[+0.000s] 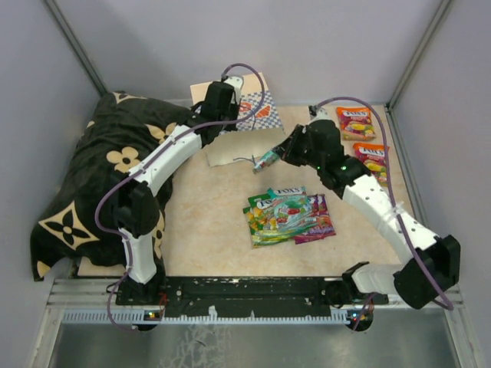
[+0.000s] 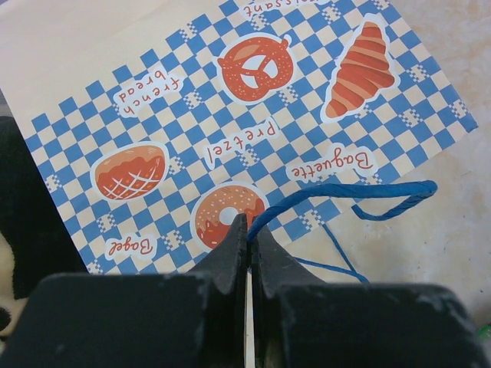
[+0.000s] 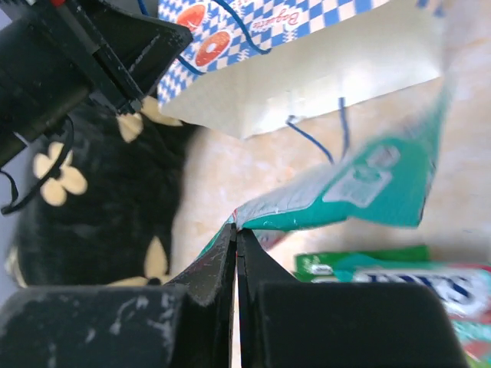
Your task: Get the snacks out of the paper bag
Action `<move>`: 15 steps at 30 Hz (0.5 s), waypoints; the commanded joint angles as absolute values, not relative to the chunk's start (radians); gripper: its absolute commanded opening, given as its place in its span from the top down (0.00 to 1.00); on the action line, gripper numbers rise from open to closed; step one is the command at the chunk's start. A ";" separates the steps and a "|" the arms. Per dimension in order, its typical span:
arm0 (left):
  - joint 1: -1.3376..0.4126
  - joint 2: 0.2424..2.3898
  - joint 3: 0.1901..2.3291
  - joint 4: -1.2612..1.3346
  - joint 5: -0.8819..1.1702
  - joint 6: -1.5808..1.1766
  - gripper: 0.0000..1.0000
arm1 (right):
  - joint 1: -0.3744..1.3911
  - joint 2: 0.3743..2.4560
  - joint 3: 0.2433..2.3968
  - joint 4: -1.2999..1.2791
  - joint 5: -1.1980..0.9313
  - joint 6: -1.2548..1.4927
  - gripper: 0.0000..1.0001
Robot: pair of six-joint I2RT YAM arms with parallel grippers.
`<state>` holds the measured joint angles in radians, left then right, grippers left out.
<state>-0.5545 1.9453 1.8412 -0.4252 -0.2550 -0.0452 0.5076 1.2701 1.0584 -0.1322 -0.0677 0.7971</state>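
Well, left hand (image 2: 247,230) was clamped on the blue cord (image 2: 360,189) of the paper bag (image 1: 234,147) at the back of the worktop (image 1: 207,222), right hand (image 3: 235,230) pinched a teal packet (image 3: 368,184) near its mouth (more snacks (image 1: 288,216) lay piled nearer)

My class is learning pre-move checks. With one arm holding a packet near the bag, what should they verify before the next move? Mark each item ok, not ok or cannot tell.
1. Right gripper shut on teal packet: ok, pinching a corner.
2. Packet outside bag: ok.
3. Loose cord clear of packet: cannot tell; they look close in the right wrist view.
4. Left gripper shut on handle, steadying bag: ok.
5. Room on table beside pile: ok.
6. Bag emptied: cannot tell; inside hidden.
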 commanded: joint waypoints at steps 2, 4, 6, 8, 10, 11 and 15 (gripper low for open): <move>-0.540 1.949 1.851 -0.412 -0.282 -0.048 1.00 | 0.512 1.172 1.321 -0.683 0.076 0.482 1.00; -0.539 1.950 1.845 -0.414 -0.286 -0.050 1.00 | 0.511 1.141 1.337 -0.755 0.115 0.462 1.00; -0.538 1.950 1.836 -0.416 -0.291 -0.053 1.00 | 0.512 1.112 1.351 -0.803 0.108 0.455 1.00; -0.538 1.949 1.824 -0.416 -0.295 -0.053 1.00 | 0.521 1.111 1.381 -0.869 0.102 0.443 1.00; -0.537 1.947 1.814 -0.417 -0.305 -0.052 1.00 | 0.558 1.138 1.411 -0.948 0.099 0.423 1.00; -0.536 1.947 1.810 -0.420 -0.309 -0.052 1.00 | 0.580 1.155 1.419 -0.978 0.102 0.413 1.00; -0.533 1.929 1.779 -0.422 -0.322 -0.053 1.00 | 0.694 1.204 1.432 -1.072 0.209 0.424 1.00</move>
